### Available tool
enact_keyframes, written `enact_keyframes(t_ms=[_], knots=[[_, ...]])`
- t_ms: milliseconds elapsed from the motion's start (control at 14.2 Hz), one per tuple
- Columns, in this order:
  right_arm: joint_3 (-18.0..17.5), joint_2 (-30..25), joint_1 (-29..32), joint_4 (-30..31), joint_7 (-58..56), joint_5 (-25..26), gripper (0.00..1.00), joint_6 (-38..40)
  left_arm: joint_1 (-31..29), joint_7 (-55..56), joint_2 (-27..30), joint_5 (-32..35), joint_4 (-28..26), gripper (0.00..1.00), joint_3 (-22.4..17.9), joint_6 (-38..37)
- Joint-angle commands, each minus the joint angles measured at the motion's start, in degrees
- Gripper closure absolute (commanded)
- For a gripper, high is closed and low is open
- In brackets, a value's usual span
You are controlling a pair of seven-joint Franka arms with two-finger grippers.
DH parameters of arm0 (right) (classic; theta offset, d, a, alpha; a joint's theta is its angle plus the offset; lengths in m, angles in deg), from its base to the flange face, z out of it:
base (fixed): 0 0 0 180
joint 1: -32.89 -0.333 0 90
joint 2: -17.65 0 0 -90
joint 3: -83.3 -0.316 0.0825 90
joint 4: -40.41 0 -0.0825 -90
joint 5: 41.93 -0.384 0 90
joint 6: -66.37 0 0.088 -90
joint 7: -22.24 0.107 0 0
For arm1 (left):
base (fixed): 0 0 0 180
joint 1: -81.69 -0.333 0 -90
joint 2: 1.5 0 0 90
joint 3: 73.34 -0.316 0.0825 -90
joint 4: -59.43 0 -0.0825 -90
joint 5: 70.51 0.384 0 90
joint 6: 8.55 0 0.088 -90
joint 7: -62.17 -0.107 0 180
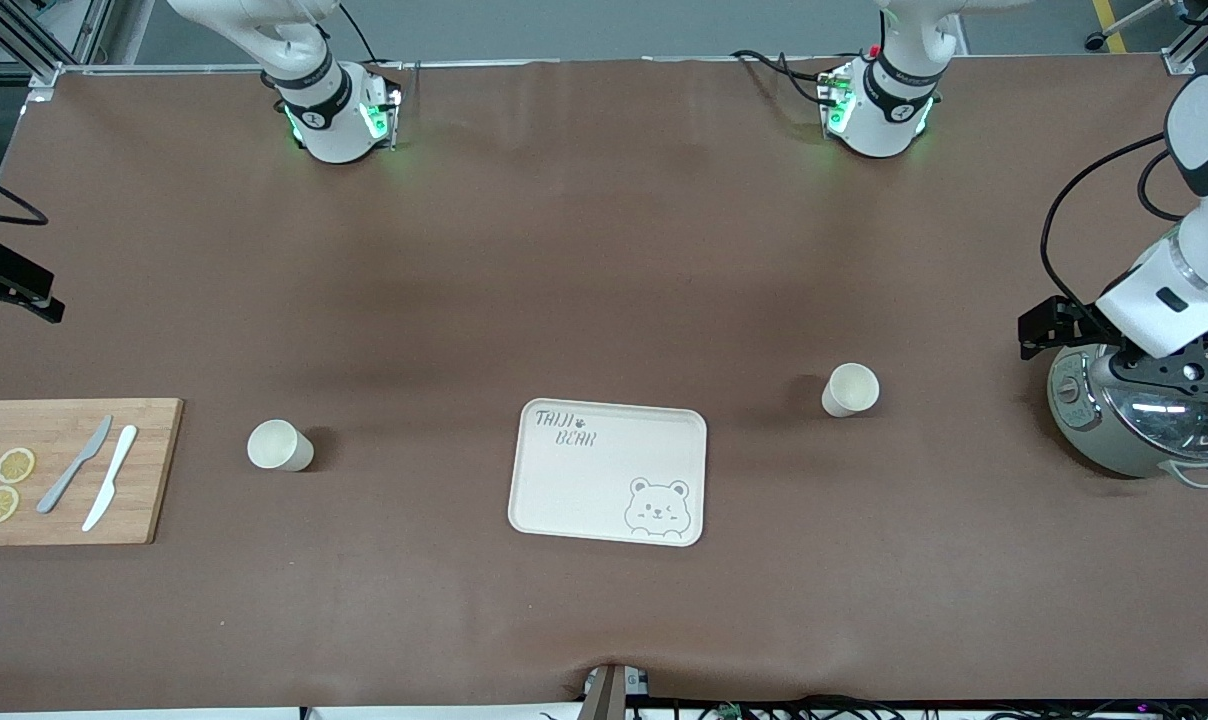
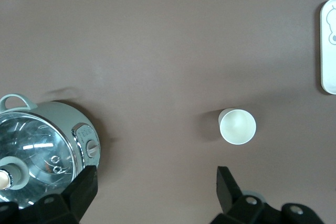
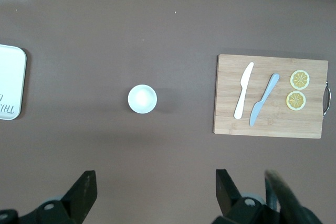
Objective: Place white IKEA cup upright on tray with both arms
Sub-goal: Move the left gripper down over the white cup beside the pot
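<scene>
On the brown counter point(image 1: 604, 250), the cream tray point(image 1: 609, 472) lies empty, midway between the two ends. Two white cups stand upright, well apart from the tray. One cup point(image 1: 850, 389) sits toward the left arm's end, slightly farther from the front camera than the tray. The other cup point(image 1: 279, 445) sits toward the right arm's end, between the tray and a wooden cutting board point(image 1: 69, 470) that carries two knives and two lemon slices.

Left gripper point(image 2: 155, 187): raised over the counter at the left arm's end, just above and beside a rice cooker point(image 1: 1134, 415). Its fingers are spread wide and hold nothing. In the left wrist view, the nearby cup point(image 2: 237, 126) stands clear of the fingers, off to one side.

Right gripper point(image 3: 155, 190): raised over the counter toward the right arm's end, barely visible at the edge of the front view. Its fingers are likewise spread wide and empty. In the right wrist view, the other cup point(image 3: 142, 98) stands ahead of the fingers.

Step in hand, as judged: the approach has not begun; neither cup has been grasped and no cup is on the tray.

Next move, as judged: each arm must centre its open fingers over its own cup, descend, and close on the rim or wall without tipping the cup. The left arm must clear the rice cooker while travelling. Each cup must then be carried level and set down upright inside the tray rim.
</scene>
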Motion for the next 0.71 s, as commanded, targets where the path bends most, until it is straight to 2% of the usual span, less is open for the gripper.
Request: enact_keyframes(t_ms=[0, 353, 424, 636], knots=[[-0.44, 0.0, 0.61, 0.14, 0.75, -0.84, 0.0, 0.31, 0.43, 0.57, -0.01, 0.88, 0.4, 0.0, 0.58, 0.22], [-0.44, 0.08, 0.61, 0.32, 0.75, -0.84, 0.0, 0.4, 1.4, 0.57, -1.06, 0.53, -1.25, 0.0, 1.55, 1.26], [-0.44, 0.17, 0.61, 0.41, 0.75, -0.84, 0.0, 0.4, 1.31, 0.65, -0.8, 0.53, -3.61, 0.0, 1.64, 2.84], [-0.44, 0.08, 0.53, 1.2, 0.75, -0.84, 0.0, 0.4, 1.05, 2.22, 0.78, 0.44, -14.32, 0.0, 2.07, 13.97]])
